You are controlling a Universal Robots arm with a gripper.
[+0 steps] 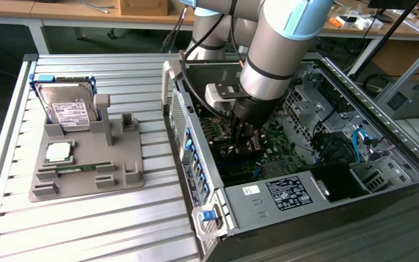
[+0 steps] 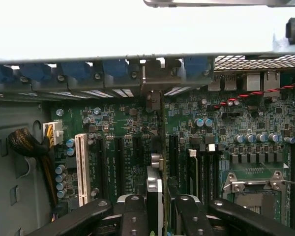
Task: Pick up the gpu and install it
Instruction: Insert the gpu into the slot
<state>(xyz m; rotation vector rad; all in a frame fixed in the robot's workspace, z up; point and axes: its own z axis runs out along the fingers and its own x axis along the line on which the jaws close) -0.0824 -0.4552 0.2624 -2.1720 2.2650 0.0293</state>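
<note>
Evidently well along: the gripper [image 1: 247, 143] is down inside the open PC case [image 1: 384, 136], fingers [image 2: 137, 216] clamped on the gpu [image 2: 155, 196], held edge-on over the motherboard [image 2: 123, 147] slots, seemingly not yet seated; the parts holder [image 1: 85, 169] on the tabletop [image 1: 144, 218] keeps the hard drive [image 1: 67, 109].

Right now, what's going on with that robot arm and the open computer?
The robot arm has its hand reached down inside the open computer case, over the green motherboard. Its fingers grip a thin card, the gpu, seen edge-on and standing upright among the expansion slots, in line with the bracket openings at the case's back wall. On the grey holder outside the case, the hard drive and a processor chip sit untouched.
</note>
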